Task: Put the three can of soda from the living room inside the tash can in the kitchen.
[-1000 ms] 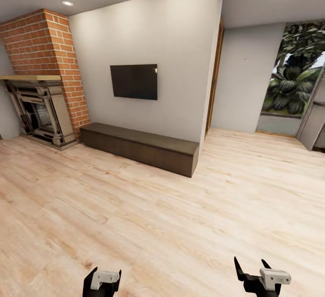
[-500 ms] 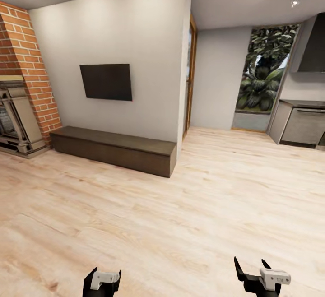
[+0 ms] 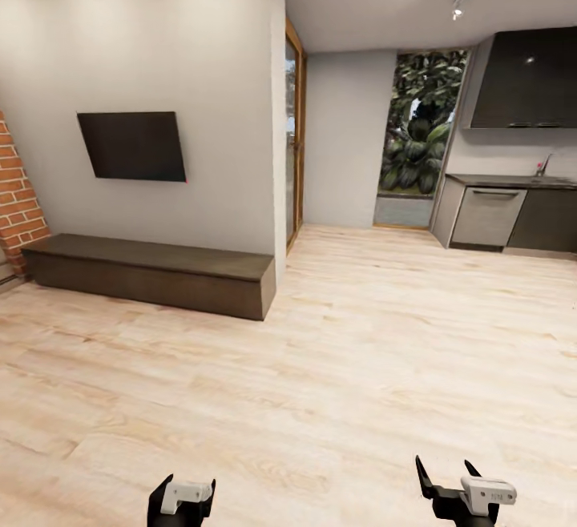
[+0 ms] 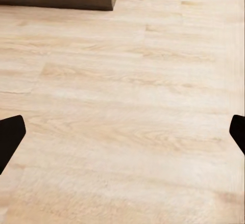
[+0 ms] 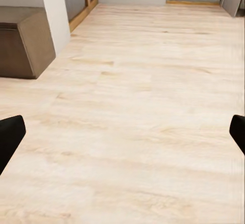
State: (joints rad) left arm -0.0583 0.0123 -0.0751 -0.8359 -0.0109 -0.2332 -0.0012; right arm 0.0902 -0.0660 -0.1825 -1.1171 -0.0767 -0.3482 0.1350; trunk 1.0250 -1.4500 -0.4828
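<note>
Pale plank floor (image 3: 336, 367) ahead; dark-cabinet kitchen (image 3: 513, 191) lies front-right, nearer your right gripper (image 3: 453, 483); both jaws apart, empty.

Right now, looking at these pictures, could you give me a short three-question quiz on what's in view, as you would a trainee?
1. True or false: the flat black wall-mounted screen hangs above the long low dark-brown wooden bench.
2. The glossy dark kitchen cabinets appear on which side of the head view? A left, B right, C centre.
3. Fill in: both the left pincer and the right pincer are ____, holding nothing.

Key: 1 true; 2 B; 3 open.
</note>
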